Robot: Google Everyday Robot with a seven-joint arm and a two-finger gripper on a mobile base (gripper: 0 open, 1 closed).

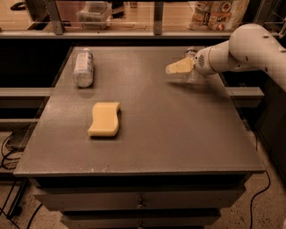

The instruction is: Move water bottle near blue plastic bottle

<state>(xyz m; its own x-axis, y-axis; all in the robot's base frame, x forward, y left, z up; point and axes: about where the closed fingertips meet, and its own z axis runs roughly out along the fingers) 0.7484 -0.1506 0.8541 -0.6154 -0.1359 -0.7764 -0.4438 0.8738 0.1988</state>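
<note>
The water bottle (192, 67), small, clear and glinting, stands upright near the table's back right edge. My gripper (178, 67) reaches in from the right on a white arm. It hangs just above the table, directly in front of and to the left of the water bottle, and partly covers it. I cannot tell whether it touches the bottle. The blue plastic bottle (83, 67), fatter with a pale cloudy body and a white cap, lies on its side at the back left of the table, far from the gripper.
A yellow sponge (105, 118) lies on the grey table (178, 134) left of centre. A metal rail with shelves and packages (219, 13) runs behind the table. Cables hang at the lower left and right.
</note>
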